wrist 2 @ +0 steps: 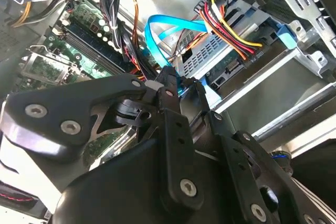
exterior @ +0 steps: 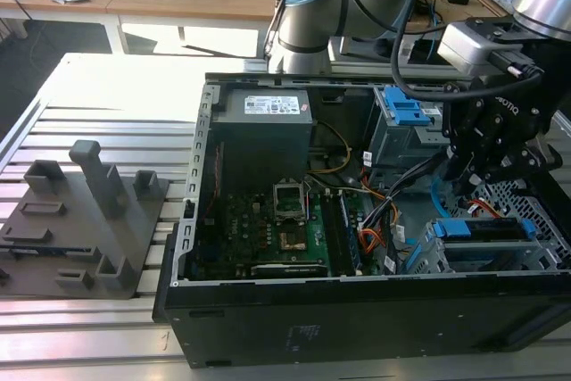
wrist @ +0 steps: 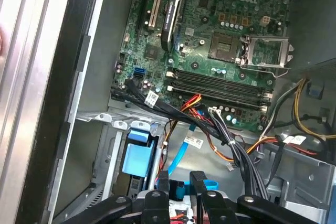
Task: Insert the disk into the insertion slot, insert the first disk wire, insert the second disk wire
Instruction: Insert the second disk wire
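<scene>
the open black computer case lies on its side, its near wall closest to where i stand. in the case's near corner, on the exterior view's right, sits the insertion slot, with the blue-framed disk lodged inside it. the black gripper hangs over that corner. its fingers are partly open, close to the second disk wire, a thin light-blue cable looping beside the disk.

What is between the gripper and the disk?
The blue wire, close to the gripper, loops toward the disk, in the second wrist view.
</scene>
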